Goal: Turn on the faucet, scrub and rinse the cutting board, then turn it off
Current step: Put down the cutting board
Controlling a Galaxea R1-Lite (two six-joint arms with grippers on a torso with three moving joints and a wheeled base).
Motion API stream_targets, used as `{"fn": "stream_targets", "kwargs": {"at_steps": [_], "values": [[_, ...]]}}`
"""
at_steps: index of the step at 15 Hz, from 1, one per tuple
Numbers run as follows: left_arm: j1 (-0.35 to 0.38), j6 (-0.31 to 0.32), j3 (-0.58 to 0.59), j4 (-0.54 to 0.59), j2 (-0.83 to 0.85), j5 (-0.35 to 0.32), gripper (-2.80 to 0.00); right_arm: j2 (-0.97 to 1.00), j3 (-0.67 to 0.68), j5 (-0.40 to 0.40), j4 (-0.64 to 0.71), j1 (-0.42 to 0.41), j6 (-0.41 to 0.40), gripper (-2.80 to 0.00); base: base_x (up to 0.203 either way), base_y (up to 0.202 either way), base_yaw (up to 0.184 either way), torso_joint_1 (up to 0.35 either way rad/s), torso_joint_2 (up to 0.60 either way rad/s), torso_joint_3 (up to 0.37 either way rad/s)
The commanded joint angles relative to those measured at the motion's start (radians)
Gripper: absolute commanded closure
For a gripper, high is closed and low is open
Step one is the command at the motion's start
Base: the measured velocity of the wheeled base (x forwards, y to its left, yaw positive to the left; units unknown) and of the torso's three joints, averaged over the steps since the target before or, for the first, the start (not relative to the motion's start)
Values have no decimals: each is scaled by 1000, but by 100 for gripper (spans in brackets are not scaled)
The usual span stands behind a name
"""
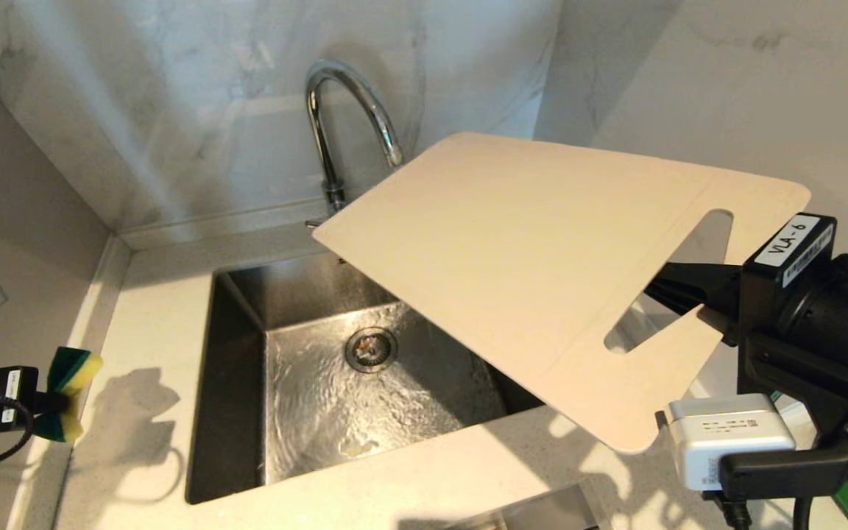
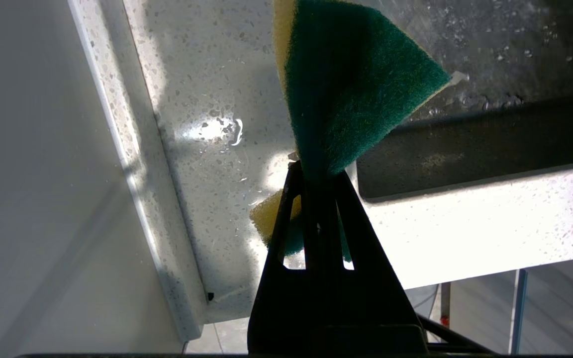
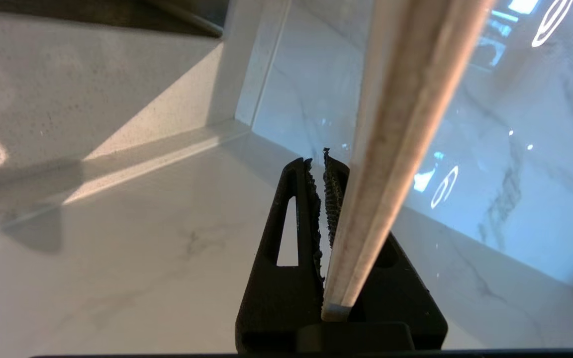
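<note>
1. The fingers of the right gripper (image 1: 678,288) are clamped on the cutting board (image 1: 527,258), pinching the strip of board beside its oblong handle slot; in the right wrist view the board's edge (image 3: 396,149) runs between the two black fingers (image 3: 311,209), and their ridged pads show just beside it.
2. The fingers of the left gripper (image 1: 52,403) are pressed together on a green-and-yellow sponge (image 1: 67,390), which bulges out on both sides of the pinch; the left wrist view shows the sponge's green scouring face (image 2: 351,94) fanning out past the fingertips.
3. The cutting board is held in the air, tilted, above the right part of the sink (image 1: 236,383). Its far corner reaches toward the base of the faucet (image 1: 343,118), and its handle end sticks out over the table to the right of the sink.
4. The chrome gooseneck faucet stands at the back edge of the sink, its spout arching forward; the board hides its lower right side.
5. The sink bottom looks wet and rippled around the drain (image 1: 371,350).
6. The left gripper holds the sponge over the table's (image 1: 152,331) left strip, near the left wall and well apart from the board.
7. A white box (image 1: 729,438) is mounted on the right arm, below the board's near corner.
</note>
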Motion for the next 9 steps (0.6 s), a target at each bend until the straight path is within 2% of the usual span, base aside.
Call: {"fn": "stream_targets", "kwargs": {"at_steps": [1, 4, 7, 9], "values": [[0, -1, 1, 1, -1, -1, 0, 5, 1, -4, -23, 2, -16, 0, 0, 0, 0, 0, 0, 0], [-1, -2, 1, 1, -4, -2, 0, 9, 4, -75, -85, 55, -23, 0, 0, 0, 0, 0, 0, 0], [-1, -2, 1, 1, -9, -6, 0, 19, 23, -216, -152, 185, -20, 0, 0, 0, 0, 0, 0, 0], [0, -7, 3, 1, -13, -21, 0, 76, 31, -294, -246, 269, -9, 0, 0, 0, 0, 0, 0, 0]]}}
